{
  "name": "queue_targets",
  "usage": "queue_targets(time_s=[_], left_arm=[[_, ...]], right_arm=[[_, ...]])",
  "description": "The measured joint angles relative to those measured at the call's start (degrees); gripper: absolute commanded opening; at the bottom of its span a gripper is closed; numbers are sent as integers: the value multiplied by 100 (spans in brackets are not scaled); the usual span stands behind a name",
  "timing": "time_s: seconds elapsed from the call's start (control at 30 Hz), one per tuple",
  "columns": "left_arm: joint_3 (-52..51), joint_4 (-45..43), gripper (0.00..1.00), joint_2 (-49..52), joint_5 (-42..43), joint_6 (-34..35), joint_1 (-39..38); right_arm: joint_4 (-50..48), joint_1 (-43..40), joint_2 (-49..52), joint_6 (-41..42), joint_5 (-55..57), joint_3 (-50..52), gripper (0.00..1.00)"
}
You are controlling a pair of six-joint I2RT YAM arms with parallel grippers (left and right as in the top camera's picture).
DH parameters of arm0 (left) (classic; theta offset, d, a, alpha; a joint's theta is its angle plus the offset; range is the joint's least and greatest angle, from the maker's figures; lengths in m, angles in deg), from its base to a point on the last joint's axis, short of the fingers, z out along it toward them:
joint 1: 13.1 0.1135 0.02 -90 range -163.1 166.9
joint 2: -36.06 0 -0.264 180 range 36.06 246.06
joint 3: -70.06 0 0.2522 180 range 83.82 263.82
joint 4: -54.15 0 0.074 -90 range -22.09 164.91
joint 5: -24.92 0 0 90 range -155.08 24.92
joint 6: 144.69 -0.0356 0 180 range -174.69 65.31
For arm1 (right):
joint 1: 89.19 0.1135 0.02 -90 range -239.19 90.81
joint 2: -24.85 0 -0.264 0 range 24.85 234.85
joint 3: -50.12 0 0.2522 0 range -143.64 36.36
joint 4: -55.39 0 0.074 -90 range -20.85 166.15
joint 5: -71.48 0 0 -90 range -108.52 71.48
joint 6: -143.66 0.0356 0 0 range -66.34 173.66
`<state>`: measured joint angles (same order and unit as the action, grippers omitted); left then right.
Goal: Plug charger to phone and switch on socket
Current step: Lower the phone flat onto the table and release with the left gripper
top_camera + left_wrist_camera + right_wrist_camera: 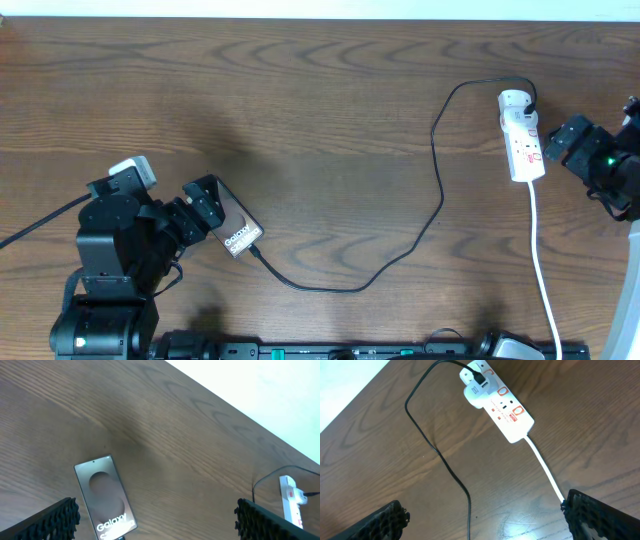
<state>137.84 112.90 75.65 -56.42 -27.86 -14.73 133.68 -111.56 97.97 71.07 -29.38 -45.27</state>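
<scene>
Nearest the front edge, the left end effector (203, 205) hangs over the upper end of the phone (240, 236), its fingers (55, 521) spread wide with nothing between them but bare wood and the handset. The phone lies flat, screen up, slightly askew on the tabletop (300, 100). The charger (469, 515) meets the phone's lower edge; whether the tip is fully seated cannot be told. From there the black cable loops across the middle of the tabletop and climbs to a white adapter (474, 393) at the far end of the socket (524, 145). A white cord (546, 469) trails from the socket's near end towards the front. The right end effector (553, 146) sits just beside the socket, jaws wide apart and empty.
</scene>
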Motion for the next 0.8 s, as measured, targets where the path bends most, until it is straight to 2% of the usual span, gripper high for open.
queue_targets(time_s=[0.23, 0.6, 0.8], left_arm=[[0, 199, 98, 0, -9, -13, 0], [0, 2000, 98, -52, -214, -15, -35], [-232, 1834, 98, -909, -380, -15, -42]], right_arm=[[-2, 0, 0, 0, 0, 0, 99], [0, 0, 0, 2, 0, 0, 99], [-2, 0, 0, 2, 2, 0, 99]])
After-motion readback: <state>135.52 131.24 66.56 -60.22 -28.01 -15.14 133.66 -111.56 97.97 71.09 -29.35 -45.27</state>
